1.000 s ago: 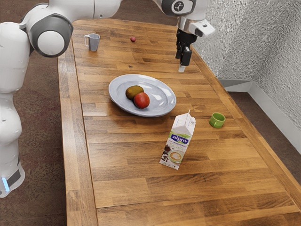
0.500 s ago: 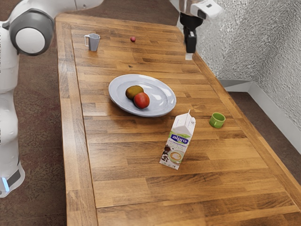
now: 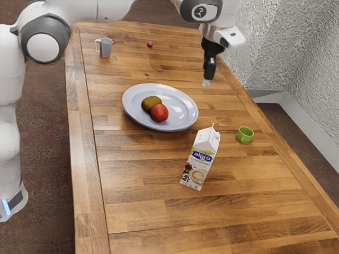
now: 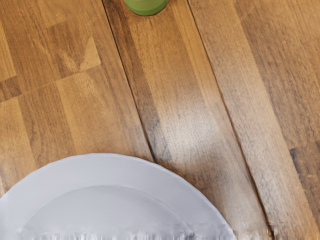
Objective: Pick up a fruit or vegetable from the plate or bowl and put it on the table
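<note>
Red fruit [image 3: 159, 113] close beside a brownish one [image 3: 150, 103], both on the plate [image 3: 183, 107]. Seems to be the reach, with the pick undone; cannot tell the opening of the gripper [image 3: 206, 82]. Needs centring above one fruit, then lowering.

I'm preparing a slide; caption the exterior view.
Red fruit and brownish fruit on a plate, near an Alpro carton, the gripper hovering apart.

The bent arm [image 3: 98, 9] reaches outward, its hand [image 3: 224, 35] pointing downward.

Dining area — plate [image 3: 181, 109], cup [image 3: 244, 138], carton [image 3: 200, 161]
</note>
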Robot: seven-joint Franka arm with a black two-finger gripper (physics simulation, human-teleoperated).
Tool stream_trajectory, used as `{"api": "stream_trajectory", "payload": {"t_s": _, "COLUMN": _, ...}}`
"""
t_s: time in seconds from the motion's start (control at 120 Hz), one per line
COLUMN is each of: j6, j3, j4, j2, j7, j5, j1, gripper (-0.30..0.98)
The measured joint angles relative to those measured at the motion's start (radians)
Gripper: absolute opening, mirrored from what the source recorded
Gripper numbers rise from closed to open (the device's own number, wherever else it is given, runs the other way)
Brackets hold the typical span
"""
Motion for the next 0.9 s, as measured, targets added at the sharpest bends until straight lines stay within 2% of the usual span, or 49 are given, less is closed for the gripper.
{"api": "stream_trajectory", "payload": {"t_s": 0.1, "j6": 0.039, "j3": 0.03, "j4": -0.189, "j2": -0.122, "j7": 0.029, "j5": 0.093, "j1": -0.022, "gripper": 0.69}}
{"api": "stream_trajectory", "payload": {"t_s": 0.208, "j6": 0.061, "j3": 0.042, "j4": -0.284, "j2": -0.208, "j7": 0.046, "j5": 0.138, "j1": -0.042, "gripper": 0.69}}
{"api": "stream_trajectory", "payload": {"t_s": 0.35, "j6": 0.074, "j3": 0.16, "j4": -0.345, "j2": -0.258, "j7": 0.042, "j5": 0.08, "j1": -0.188, "gripper": 0.69}}
{"api": "stream_trajectory", "payload": {"t_s": 0.442, "j6": 0.048, "j3": 0.333, "j4": -0.376, "j2": -0.297, "j7": -0.014, "j5": 0.062, "j1": -0.371, "gripper": 0.69}}
{"api": "stream_trajectory", "payload": {"t_s": 0.492, "j6": 0.038, "j3": 0.389, "j4": -0.382, "j2": -0.303, "j7": -0.019, "j5": 0.057, "j1": -0.422, "gripper": 0.69}}
{"api": "stream_trajectory", "payload": {"t_s": 0.767, "j6": 0.162, "j3": 0.446, "j4": -0.519, "j2": -0.295, "j7": 0.267, "j5": 0.073, "j1": -0.415, "gripper": 0.69}}
{"api": "stream_trajectory", "payload": {"t_s": 0.9, "j6": 0.186, "j3": 0.442, "j4": -0.591, "j2": -0.358, "j7": 0.384, "j5": 0.074, "j1": -0.451, "gripper": 0.69}}
